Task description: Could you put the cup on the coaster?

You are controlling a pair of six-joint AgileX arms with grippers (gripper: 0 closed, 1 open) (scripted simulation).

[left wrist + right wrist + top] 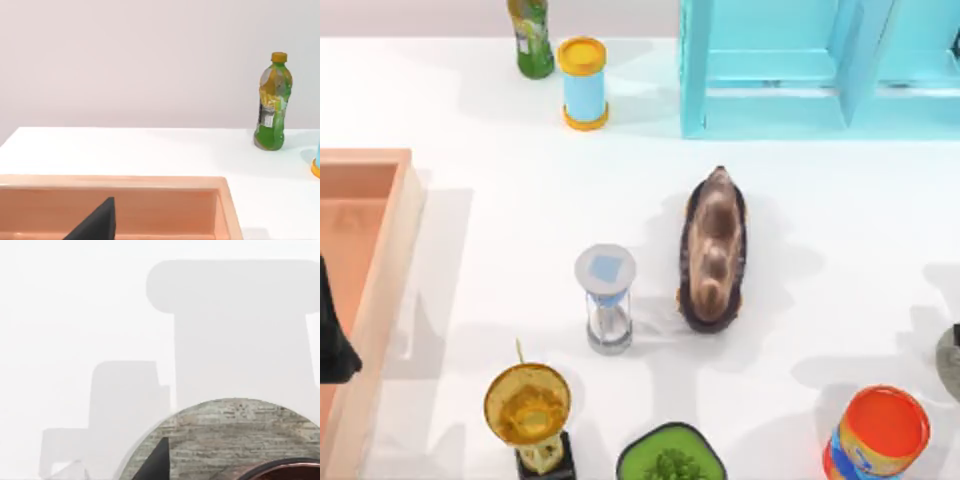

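The grey, mottled coaster point(951, 366) lies at the table's far right edge, cut off by the top view. In the right wrist view the coaster point(235, 437) is a wide disc. The dark maroon rim of the cup point(286, 471) sits just in front of it, close to the camera. Whether the cup rests on the disc or hangs above it is unclear. My right gripper point(956, 336) is a dark bit directly over the coaster. My left gripper point(332, 340) is parked at the far left, over the wooden tray.
An hourglass point(606, 300) and a brown brush-like object point(713, 250) stand mid-table. Along the front are a gold trophy point(530, 410), a green pot point(670, 455) and an orange can point(878, 435). At the back are a blue cylinder point(584, 83), a green bottle point(530, 38) and a teal shelf point(820, 65). A wooden tray point(365, 200) is at left.
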